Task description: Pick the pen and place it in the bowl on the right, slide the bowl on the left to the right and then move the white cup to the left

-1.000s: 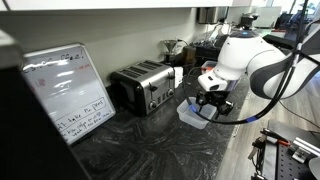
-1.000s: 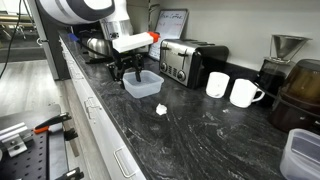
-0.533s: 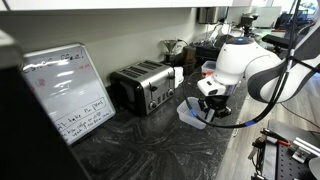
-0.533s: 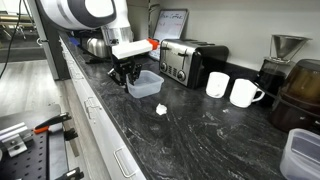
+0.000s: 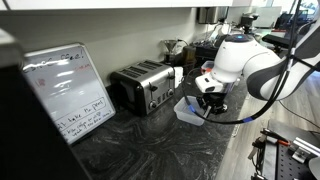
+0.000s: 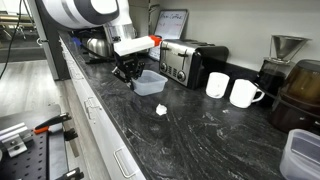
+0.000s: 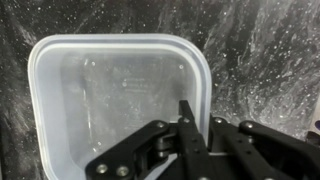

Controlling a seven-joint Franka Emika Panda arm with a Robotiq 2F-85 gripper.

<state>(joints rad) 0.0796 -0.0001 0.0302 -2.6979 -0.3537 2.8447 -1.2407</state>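
The nearer bowl point(image 7: 120, 95) is a translucent, squarish plastic tub with rounded corners and a raised rim. Its clear floor lets the dark speckled counter show through. It sits on the counter in both exterior views point(image 6: 152, 82) point(image 5: 188, 108), with the gripper point(image 7: 185, 115) pinched closed on its near wall. The other bowl point(image 6: 303, 155), a tub of the same pale plastic, lies well apart at the far end of the counter and is cut off by the picture's edge. The white cup point(image 6: 217, 85) is plain and cylindrical. It stands upright between the two bowls, just beside a chrome toaster point(image 6: 185, 62).
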